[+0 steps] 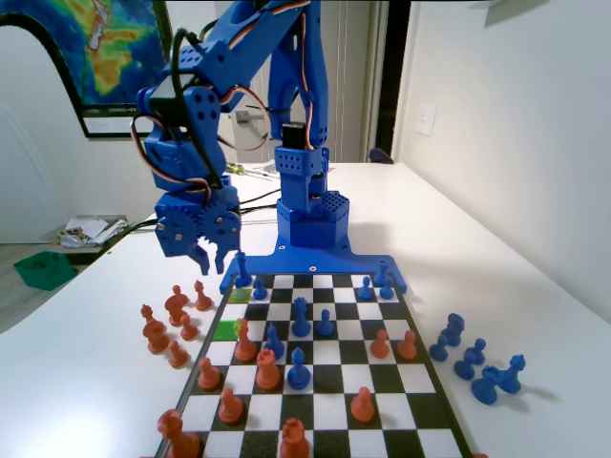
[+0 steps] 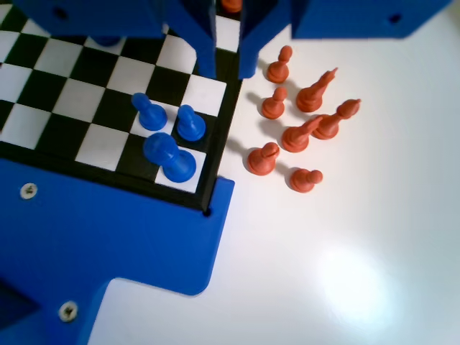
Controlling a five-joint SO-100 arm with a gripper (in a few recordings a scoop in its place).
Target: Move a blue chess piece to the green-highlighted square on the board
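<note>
Surface: white table (image 1: 496,248); white walls, map poster at upper left of fixed view.
Board: black/white checkered board (image 1: 420,386) w/ dark rim, lying flat on table; its corner next to the arm shows in wrist view (image 2: 215,136).
Gripper: blue two-finger gripper (image 1: 212,258) hangs above table/board edge at left of fixed view, near the arm end of the board. In wrist view the tips (image 2: 226,61) come down from top edge over the board's rim.
Jaw state: spread apart w/ a gap between; nothing held.
Green sq: green-highlighted square (image 1: 226,329) on board's left column in fixed view, unoccupied. Duller yellow-green sq (image 1: 239,295) two ranks farther, same column.
Blue pawn: blue chess piece (image 1: 260,287) stands upright just beside the yellow-green sq, near the arm-end corner; in wrist view (image 2: 190,123) it stands below the gripper tips, not touching them.
Nearby blue: taller blue piece (image 2: 169,157) on corner sq, another small blue piece (image 2: 149,113) next to pawn.
Orange off-board: group of orange pieces (image 2: 298,122) on table right of the rim in wrist view; left of board in fixed view (image 1: 172,320).
Blue off-board: cluster of blue pieces (image 1: 477,363) on table right of board, fixed view.
On-board mix: orange and blue pieces spread over mid and near ranks.
</note>
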